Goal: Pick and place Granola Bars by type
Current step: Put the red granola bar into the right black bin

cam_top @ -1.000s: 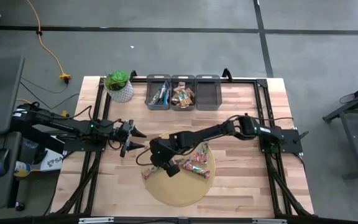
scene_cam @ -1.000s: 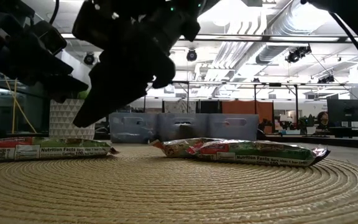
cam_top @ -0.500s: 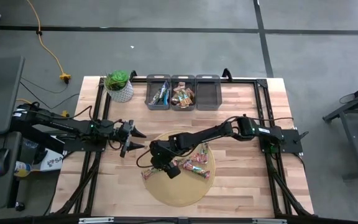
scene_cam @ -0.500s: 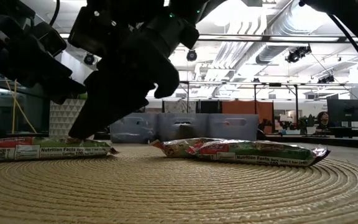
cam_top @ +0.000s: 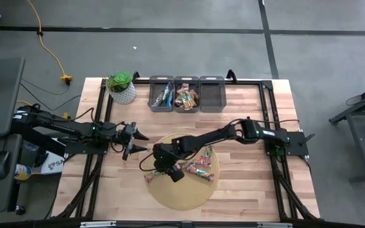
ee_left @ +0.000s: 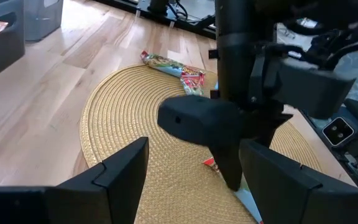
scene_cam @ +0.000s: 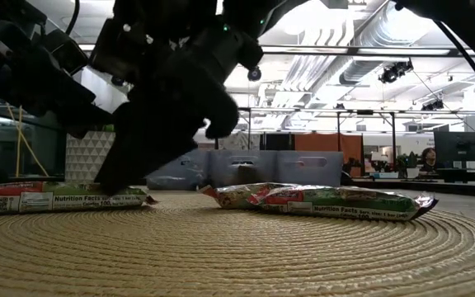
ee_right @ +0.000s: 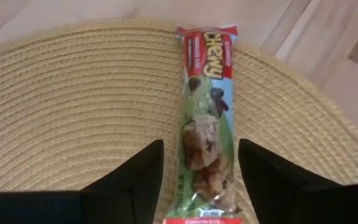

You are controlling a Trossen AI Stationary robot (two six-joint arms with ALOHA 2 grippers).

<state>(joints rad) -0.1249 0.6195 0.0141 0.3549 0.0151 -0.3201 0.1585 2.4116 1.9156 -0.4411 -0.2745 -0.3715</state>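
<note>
A red-and-green Granola Bar lies flat on the left part of a round woven mat. In the right wrist view my right gripper is open over it, pointing down, one finger on each side of the bar's near end with a gap to both. The low view shows this gripper low over the same bar. Three more red-and-green bars lie on the mat's right half. My left gripper hovers open left of the mat, pointing at it.
Three grey bins stand along the far edge: the left one holds blue bars, the middle one brown ones, and the right one shows no bars. A potted plant stands at the far left. Bare wood surrounds the mat.
My right gripper has come down over the bar on the mat's left part, its fingers dropping from above the bar to about the bar's height. The bars have not moved. My left arm has kept still.
</note>
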